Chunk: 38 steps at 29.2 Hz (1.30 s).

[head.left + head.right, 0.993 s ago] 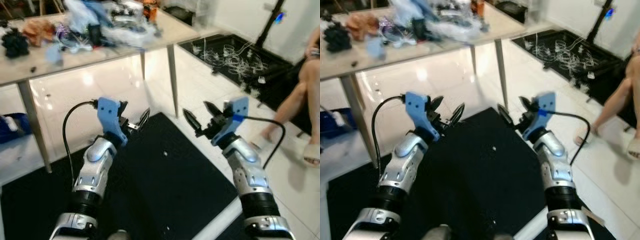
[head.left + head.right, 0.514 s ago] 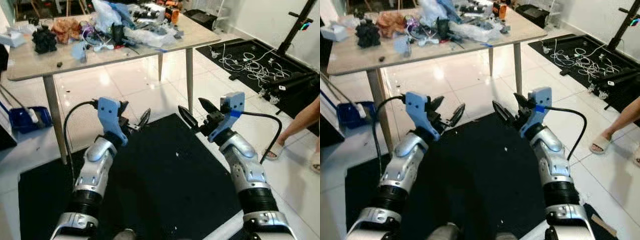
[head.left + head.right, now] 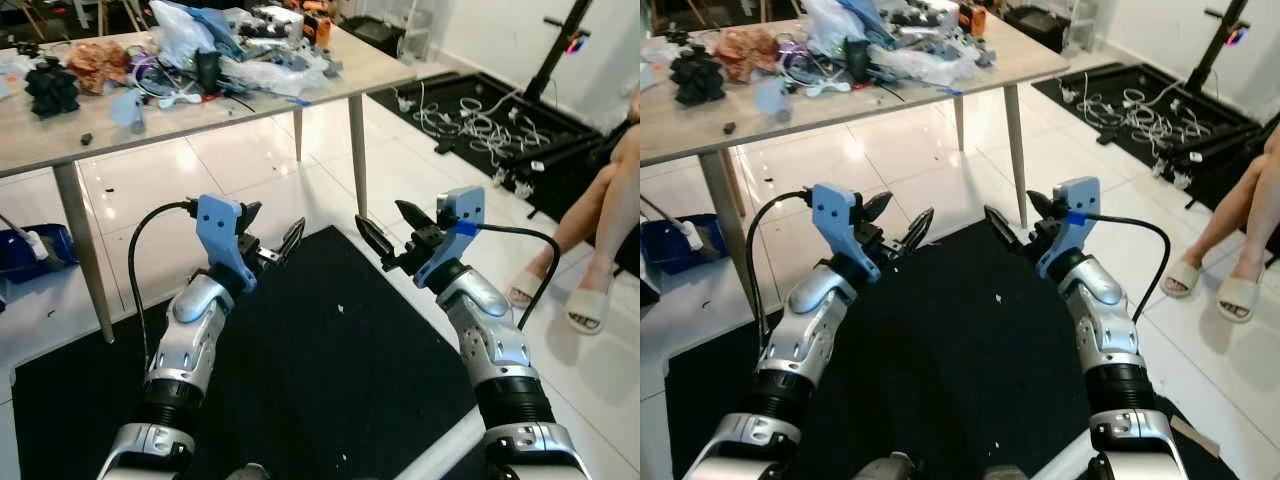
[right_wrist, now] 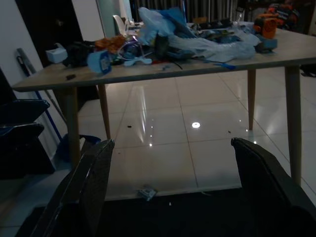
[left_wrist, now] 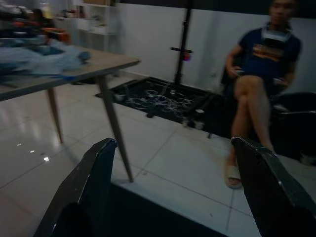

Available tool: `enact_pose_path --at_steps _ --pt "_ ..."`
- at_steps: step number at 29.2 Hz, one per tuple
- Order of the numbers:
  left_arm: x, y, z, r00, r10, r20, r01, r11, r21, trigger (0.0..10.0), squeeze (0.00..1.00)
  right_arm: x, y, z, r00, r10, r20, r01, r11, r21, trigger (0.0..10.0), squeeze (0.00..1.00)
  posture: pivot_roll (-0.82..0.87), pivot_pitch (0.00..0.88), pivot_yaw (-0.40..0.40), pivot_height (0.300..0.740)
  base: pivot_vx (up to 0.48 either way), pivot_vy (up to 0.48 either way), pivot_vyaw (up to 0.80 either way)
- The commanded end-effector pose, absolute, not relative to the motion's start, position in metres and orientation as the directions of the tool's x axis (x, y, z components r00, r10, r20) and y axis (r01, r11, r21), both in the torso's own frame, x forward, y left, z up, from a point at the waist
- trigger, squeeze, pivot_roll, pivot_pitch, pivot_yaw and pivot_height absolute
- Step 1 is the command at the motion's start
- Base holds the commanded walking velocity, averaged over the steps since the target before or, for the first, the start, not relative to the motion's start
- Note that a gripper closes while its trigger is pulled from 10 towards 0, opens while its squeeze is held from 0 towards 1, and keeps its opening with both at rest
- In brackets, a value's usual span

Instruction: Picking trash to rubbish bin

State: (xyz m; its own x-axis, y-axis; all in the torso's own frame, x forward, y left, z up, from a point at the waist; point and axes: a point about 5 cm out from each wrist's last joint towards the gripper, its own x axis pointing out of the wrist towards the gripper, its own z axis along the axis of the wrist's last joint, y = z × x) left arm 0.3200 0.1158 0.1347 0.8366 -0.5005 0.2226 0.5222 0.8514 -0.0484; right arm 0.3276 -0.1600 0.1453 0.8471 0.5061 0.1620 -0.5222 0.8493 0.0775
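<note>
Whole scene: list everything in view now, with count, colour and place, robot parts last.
table: one, light wood top, ahead of the robot on its left
clutter pile: one heap, mixed plastic bags and cables, on the table
mat: one, black, on the floor under both arms
small scrap: one, pale, on the floor at the mat's edge
blue bin: one, on the floor under the table
cable tangle: white, on a second black mat to the right
person: one, seated at right, pale sandals
left gripper: fingers open, raised over the mat
right gripper: fingers open, raised over the mat
</note>
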Motion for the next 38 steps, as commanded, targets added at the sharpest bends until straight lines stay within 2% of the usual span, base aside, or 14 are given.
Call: enact_pose_path --at_steps 1,23,30,38 --pt "0.3215 0.1144 0.1358 0.830 -0.511 0.225 0.532 0.846 -0.043 10.0 0.00 0.3284 -0.1584 0.1464 0.841 0.516 0.161 -0.533 0.842 0.083 10.0 0.00 -0.07 0.000 -0.038 0.740 0.300 0.000 0.00" --pt "0.3218 0.1142 0.1361 0.824 -0.518 0.230 0.539 0.842 -0.034 10.0 0.00 0.3296 -0.1570 0.1471 0.837 0.528 0.146 -0.540 0.839 0.061 10.0 0.00 -0.08 0.000 -0.043 0.740 0.324 0.000 0.00" --pt "0.3259 0.1172 0.1340 0.865 -0.469 0.176 0.476 0.879 0.004 10.0 0.00 0.3296 -0.1583 0.1464 0.840 0.524 0.140 -0.535 0.843 0.057 10.0 0.00 -0.08 0.000 -0.041 0.740 0.310 0.000 0.00" --pt "0.3275 0.1168 0.1327 0.868 -0.473 0.149 0.475 0.880 0.026 10.0 0.00 0.3297 -0.1578 0.1464 0.840 0.524 0.138 -0.535 0.843 0.056 10.0 0.00 -0.08 0.000 -0.040 0.740 0.302 0.000 0.00"
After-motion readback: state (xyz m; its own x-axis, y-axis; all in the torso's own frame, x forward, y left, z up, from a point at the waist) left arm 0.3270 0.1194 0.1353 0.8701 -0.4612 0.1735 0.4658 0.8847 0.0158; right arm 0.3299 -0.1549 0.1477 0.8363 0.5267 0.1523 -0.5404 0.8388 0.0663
